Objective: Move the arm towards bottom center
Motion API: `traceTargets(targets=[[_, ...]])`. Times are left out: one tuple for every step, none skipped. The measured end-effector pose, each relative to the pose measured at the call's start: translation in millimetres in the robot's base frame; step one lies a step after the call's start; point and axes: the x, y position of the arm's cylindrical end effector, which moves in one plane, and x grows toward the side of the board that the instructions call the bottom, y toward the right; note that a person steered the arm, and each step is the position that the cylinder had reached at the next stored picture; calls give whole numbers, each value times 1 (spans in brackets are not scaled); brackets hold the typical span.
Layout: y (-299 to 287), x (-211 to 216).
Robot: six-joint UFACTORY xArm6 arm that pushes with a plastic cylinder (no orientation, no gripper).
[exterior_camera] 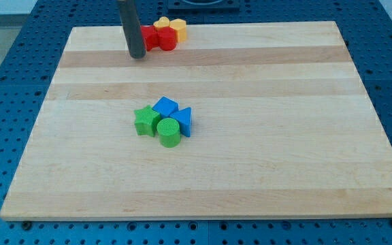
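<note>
My tip [138, 56] is at the view's top, left of centre, on the wooden board [264, 156]. It stands just left of a cluster at the top edge: a red block [149, 38], a red block [167, 40], a yellow block [160, 26] and a yellow block [178, 28]. Near the board's middle lies a second cluster: a green star block [145, 120], a green cylinder [169, 133], a blue cube [165, 108] and a blue triangular block [184, 121]. That cluster is well below my tip.
The board lies on a blue perforated table [5, 82] that surrounds it on all sides.
</note>
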Motion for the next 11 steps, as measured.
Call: traceTargets(targets=[[27, 36], [57, 44], [91, 46], [93, 46], [149, 67], [209, 110], [238, 161], [227, 208], [207, 210], [148, 222], [84, 244]])
